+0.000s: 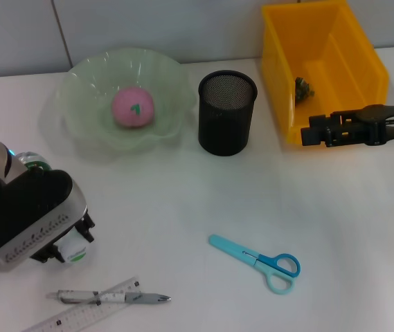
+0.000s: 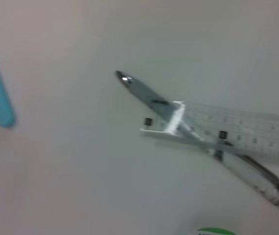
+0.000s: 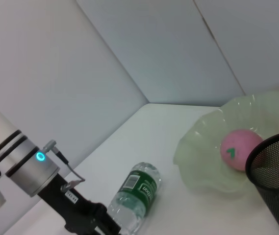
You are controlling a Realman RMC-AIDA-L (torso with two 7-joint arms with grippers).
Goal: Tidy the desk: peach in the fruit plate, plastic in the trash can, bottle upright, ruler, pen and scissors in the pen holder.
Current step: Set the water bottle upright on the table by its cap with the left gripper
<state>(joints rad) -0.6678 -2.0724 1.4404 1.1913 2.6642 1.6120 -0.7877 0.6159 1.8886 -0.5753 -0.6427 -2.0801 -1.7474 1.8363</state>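
Observation:
The pink peach (image 1: pixel 133 107) lies in the green fruit plate (image 1: pixel 79 131). A crumpled piece of plastic (image 1: pixel 302 87) sits inside the yellow trash can (image 1: pixel 363 52). My right gripper (image 1: pixel 316 131) hovers at the can's near wall. The bottle (image 3: pixel 135 195) lies on its side at the front left, and my left gripper (image 3: pixel 88 220) is right at it. From the head, my left arm covers most of the bottle (image 1: pixel 32 162). Blue scissors (image 1: pixel 259 261) lie at the front centre. The pen (image 2: pixel 188 125) lies across the clear ruler (image 2: pixel 247 132). The black mesh pen holder (image 1: pixel 227 111) stands between plate and can.
White wall panels rise just behind the plate and the trash can. The tabletop runs on in front of the ruler (image 1: pixel 86 315) and pen (image 1: pixel 113 297). Bare tabletop stretches between the scissors and the pen holder.

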